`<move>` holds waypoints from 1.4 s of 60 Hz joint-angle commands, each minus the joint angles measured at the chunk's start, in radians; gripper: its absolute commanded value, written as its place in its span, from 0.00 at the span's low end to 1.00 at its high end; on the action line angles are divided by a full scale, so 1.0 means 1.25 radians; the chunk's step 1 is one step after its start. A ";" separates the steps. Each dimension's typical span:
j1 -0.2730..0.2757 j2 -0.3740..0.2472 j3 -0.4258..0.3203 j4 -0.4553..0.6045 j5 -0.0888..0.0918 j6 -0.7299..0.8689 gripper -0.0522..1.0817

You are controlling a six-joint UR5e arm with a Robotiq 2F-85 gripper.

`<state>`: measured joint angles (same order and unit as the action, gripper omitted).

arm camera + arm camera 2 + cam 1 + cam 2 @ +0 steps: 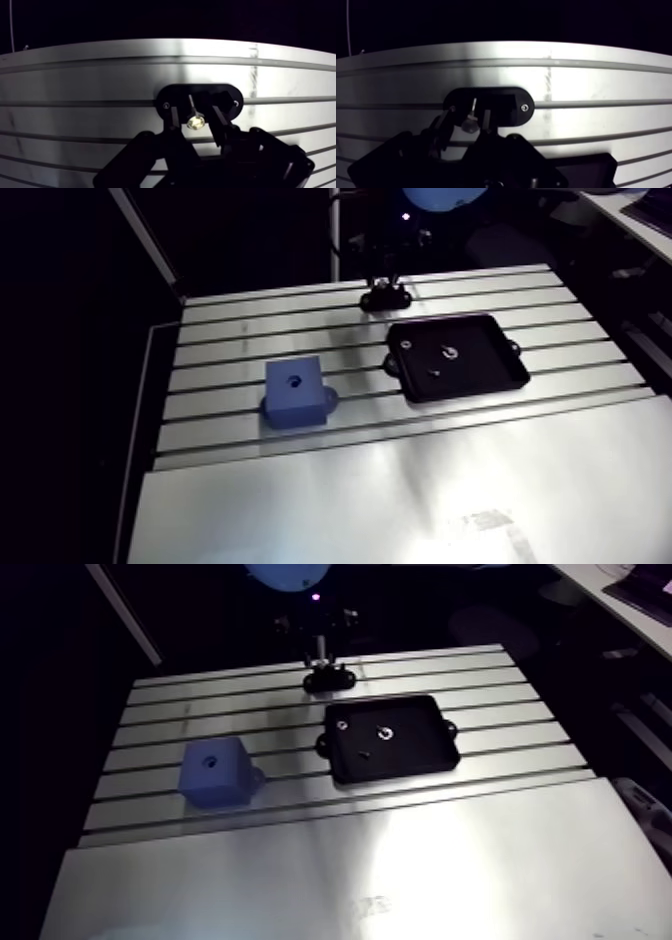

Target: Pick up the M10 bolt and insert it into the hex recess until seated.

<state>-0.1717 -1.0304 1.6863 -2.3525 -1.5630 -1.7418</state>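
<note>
Slotted table (230, 338) carries a black tray (460, 319) of small parts and a blue block (295, 393), its dark recess facing up, likely for a straight-down insert. At the far edge a black oval holder (220, 95) presents the M10 bolt (194, 121). The gripper (194, 115) straddles it, jaws apart, no contact seen. Bolt seems upright: head toward wrist, shank down, long axis vertical.

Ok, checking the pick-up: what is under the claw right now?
A black oval plate lying on the table, with a bolt between the fingers of the open claw. The claw covers the plate's near edge.
</note>
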 commanded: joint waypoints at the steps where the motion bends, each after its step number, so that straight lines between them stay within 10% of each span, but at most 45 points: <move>1: 0.000 0.000 0.000 0.001 -0.001 0.000 0.54; 84: -0.001 0.004 -0.001 0.001 0.002 -0.001 0.64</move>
<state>-0.1735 -1.0262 1.6862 -2.3510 -1.5601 -1.7434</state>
